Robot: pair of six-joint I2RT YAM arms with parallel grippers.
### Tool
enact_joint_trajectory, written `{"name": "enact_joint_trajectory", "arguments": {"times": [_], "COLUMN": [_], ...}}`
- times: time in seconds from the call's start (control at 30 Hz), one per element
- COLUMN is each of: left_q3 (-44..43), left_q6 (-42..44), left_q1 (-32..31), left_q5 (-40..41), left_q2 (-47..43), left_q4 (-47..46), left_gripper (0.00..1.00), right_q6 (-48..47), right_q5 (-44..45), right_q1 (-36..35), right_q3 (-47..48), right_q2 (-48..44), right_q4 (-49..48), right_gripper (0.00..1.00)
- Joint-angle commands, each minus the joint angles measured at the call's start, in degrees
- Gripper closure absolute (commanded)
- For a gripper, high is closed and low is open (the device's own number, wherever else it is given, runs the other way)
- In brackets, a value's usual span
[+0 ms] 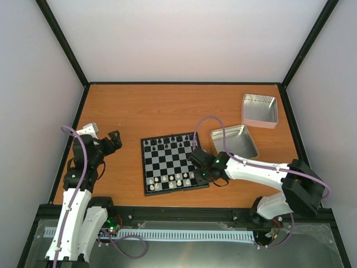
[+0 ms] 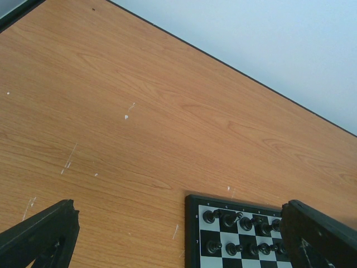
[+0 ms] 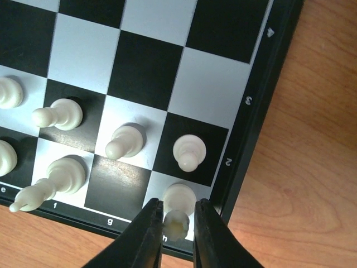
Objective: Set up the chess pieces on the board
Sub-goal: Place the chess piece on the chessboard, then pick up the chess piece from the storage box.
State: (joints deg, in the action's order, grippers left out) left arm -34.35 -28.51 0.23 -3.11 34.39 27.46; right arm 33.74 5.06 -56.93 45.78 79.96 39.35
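At lower centre, right gripper (image 3: 178,205) is bracketing the corner-square chess piece (image 3: 179,195), grip unclear; likely needing a straight vertical retreat.

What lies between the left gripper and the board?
Nothing: bare wooden table separates the left gripper from the board, as the top external view shows.

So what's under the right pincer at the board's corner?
A cream-white chess piece, standing on the corner square of the board, clamped between the fingers of the right pincer. Those fingers hide the square's near edge.
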Motion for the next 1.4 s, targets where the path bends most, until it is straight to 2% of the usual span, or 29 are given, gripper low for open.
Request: {"name": "enact_joint_trajectory", "arguments": {"times": [0.0, 0.23, 0.4, 0.53, 0.67, 0.8, 0.93, 1.13, 1.37], "left_q3": [-2.0, -2.0, -2.0, -2.0, -2.0, -2.0, -2.0, -2.0, -2.0], "left_q6": [0.7, 0.8, 0.8, 0.8, 0.8, 0.8, 0.8, 0.8, 0.7], "left_q1": [-0.2, -0.2, -0.2, -0.2, -0.2, -0.2, -0.2, -0.2, -0.2], "left_q5": [-0.3, -0.4, -0.3, -0.3, -0.4, -0.4, -0.5, -0.4, -0.2], "left_q2": [-0.1, 0.1, 0.1, 0.0, 0.0, 0.1, 0.0, -0.1, -0.3], "left_q4": [-0.9, -0.9, -0.9, -0.9, -1.0, -0.9, -0.9, -0.9, -0.9], "left_gripper": [0.00, 0.00, 0.00, 0.00, 0.00, 0.00, 0.00, 0.00, 0.00], "right_q6": [0.4, 1.8, 2.5, 2.7, 0.9, -1.7, -3.6, -3.4, -2.9], "right_q5": [0.0, 0.1, 6.2, 11.3, 13.1, 10.6, 6.4, 4.4, 2.1], "right_q1": [-0.6, -0.5, 1.0, 6.7, 17.8, 26.7, 31.1, 34.1, 34.4], "right_q3": [-0.4, 4.8, 7.5, 7.7, 6.8, 6.2, 5.4, 4.8, 3.0], "right_q2": [-0.3, -2.6, -6.4, -11.2, -13.9, -11.1, -6.7, -1.5, 3.2], "right_q4": [2.0, 3.7, 6.1, 7.8, 6.6, 4.3, 1.3, -1.1, -4.1], "right_gripper": [0.78, 0.67, 0.64, 0.62, 0.57, 0.58, 0.58, 0.59, 0.60]}}
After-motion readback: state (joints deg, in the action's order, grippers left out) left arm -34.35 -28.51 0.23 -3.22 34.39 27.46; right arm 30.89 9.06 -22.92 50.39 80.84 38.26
